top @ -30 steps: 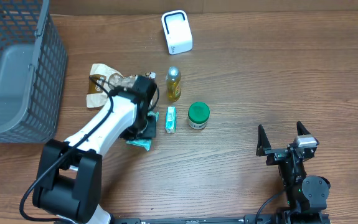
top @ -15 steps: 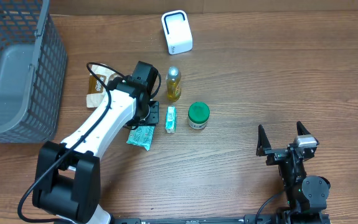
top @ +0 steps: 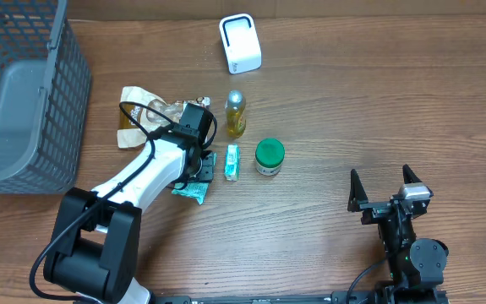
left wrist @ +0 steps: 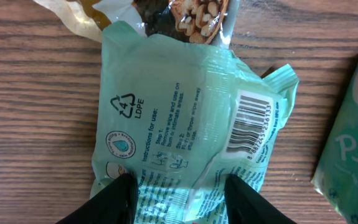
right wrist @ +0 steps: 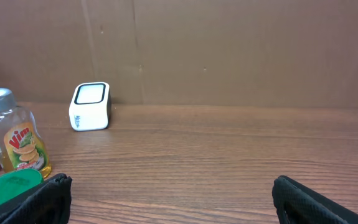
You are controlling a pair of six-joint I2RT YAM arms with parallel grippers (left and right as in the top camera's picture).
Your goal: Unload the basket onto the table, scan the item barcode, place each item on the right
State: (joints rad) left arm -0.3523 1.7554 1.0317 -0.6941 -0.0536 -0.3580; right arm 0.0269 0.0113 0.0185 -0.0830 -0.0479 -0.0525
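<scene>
A mint-green wipes packet (left wrist: 166, 118) lies flat on the table with its barcode (left wrist: 253, 127) facing up. My left gripper (left wrist: 177, 183) hovers right over the packet's near end, open. Its two black fingers (left wrist: 119, 199) stand apart above the film and hold nothing. From above, the packet (top: 192, 189) shows partly under the left gripper (top: 202, 165). The white scanner (top: 240, 44) stands at the back of the table. My right gripper (top: 386, 190) sits open and empty at the front right, its fingertips (right wrist: 42, 196) wide apart in the right wrist view.
A brown snack bag (top: 137, 114) lies just behind the packet. A yellow bottle (top: 236, 114), a green-lidded jar (top: 269, 156) and a small tissue pack (top: 232, 161) stand right of the left gripper. A grey mesh basket (top: 23, 93) fills the far left.
The left arm swung toward the back of the table, then came back partway over the packet. Its jaws have widened. The packet stays on the table. The right arm is still.
</scene>
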